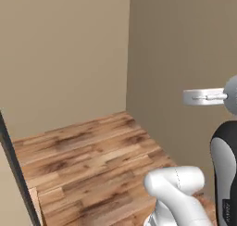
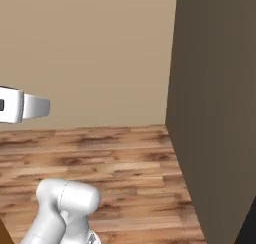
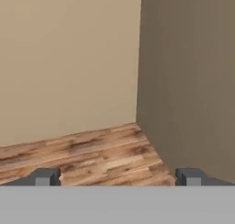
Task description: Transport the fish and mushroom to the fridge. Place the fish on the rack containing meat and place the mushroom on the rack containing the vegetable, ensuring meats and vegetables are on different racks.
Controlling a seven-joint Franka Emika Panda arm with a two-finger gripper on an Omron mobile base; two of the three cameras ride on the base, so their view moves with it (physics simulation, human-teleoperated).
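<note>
Hand view: room corner.
Gripper [image 3: 117,177] fingertips [image 3: 46,176] wide apart, nothing between; beige wall [image 3: 69,62] meets darker wall [image 3: 188,76] above wood floor [image 3: 92,154].

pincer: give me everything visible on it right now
In the hand view the pincer shows as two small dark grey, blocky fingertips rising at the bottom, one far left and one far right. They stand wide apart, so it is open, with nothing between them and nothing touching them. It points level toward a room corner where beige walls meet wood plank floor.

Thin dark edge [image 1: 17,174], perhaps fridge door
</note>
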